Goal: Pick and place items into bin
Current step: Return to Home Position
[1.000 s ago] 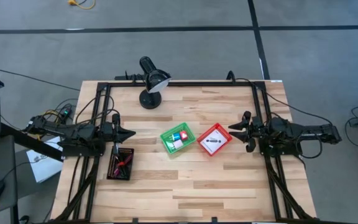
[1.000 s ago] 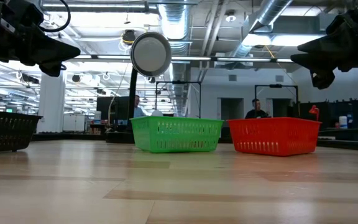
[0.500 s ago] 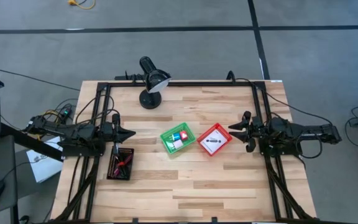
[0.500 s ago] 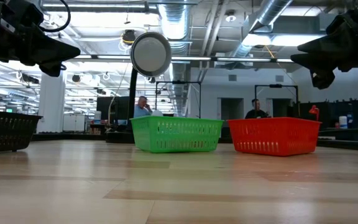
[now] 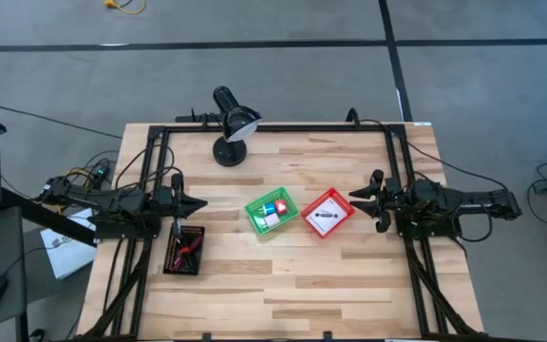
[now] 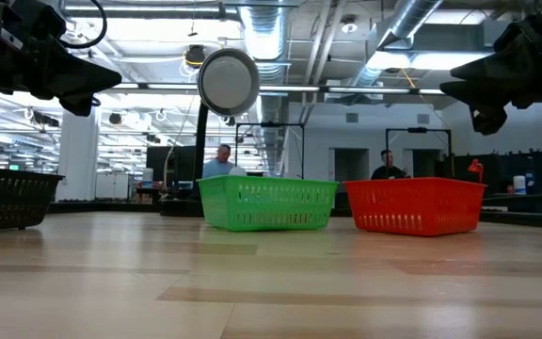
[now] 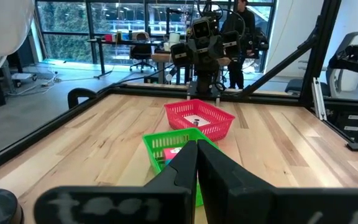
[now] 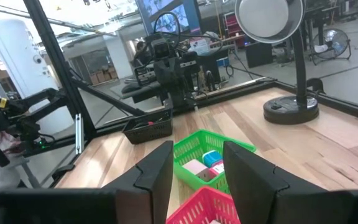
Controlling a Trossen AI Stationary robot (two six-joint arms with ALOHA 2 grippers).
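While both arms sit at the tabletop [image 5: 283, 275] edges, homing looks finished: left claw [image 5: 200, 203] pinched shut on nothing, right claw [image 5: 354, 197] parted, empty. Sorted items [image 5: 275, 211] lie in the green bin [image 5: 254, 220]; leftovers [image 5: 186, 249] in the black basket [image 5: 168, 252] likely come next.

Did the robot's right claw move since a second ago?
No. The right gripper sits open at the same spot just right of the red bin in the high view.
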